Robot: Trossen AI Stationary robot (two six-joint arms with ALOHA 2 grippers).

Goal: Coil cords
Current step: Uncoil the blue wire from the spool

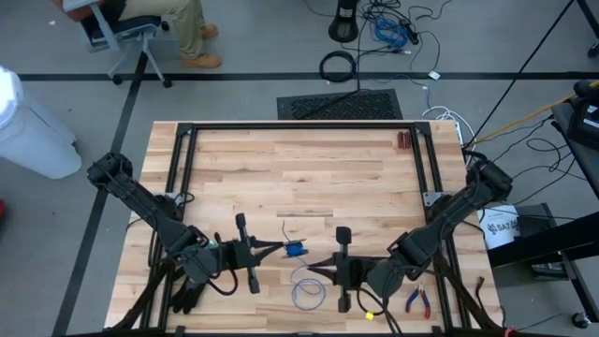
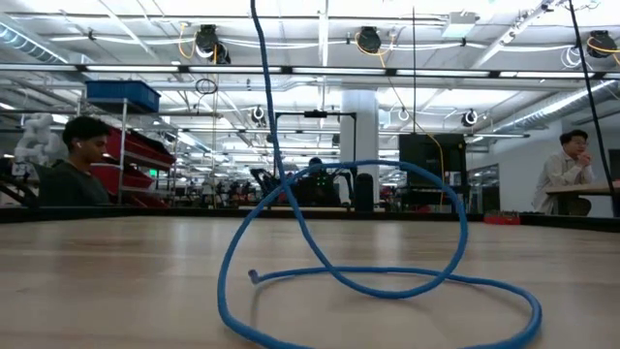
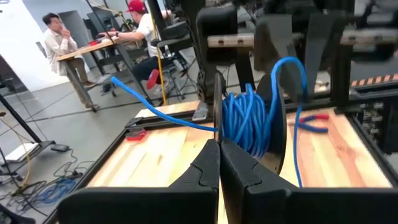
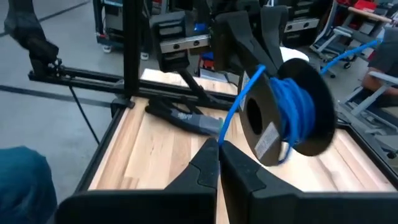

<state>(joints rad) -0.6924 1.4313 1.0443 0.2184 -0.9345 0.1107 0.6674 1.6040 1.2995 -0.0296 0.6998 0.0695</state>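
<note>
The left gripper [image 1: 271, 248] sits at the near left of the table [image 1: 299, 159], jaws pinched shut on the rim of the blue wire's spool [image 1: 296, 249], which lies to its right. The loose coil of the cords [image 1: 307, 292] rests nearer, between both arms. The right gripper [image 1: 318, 270], nearer that loop, is clamped shut on the wire.
</note>
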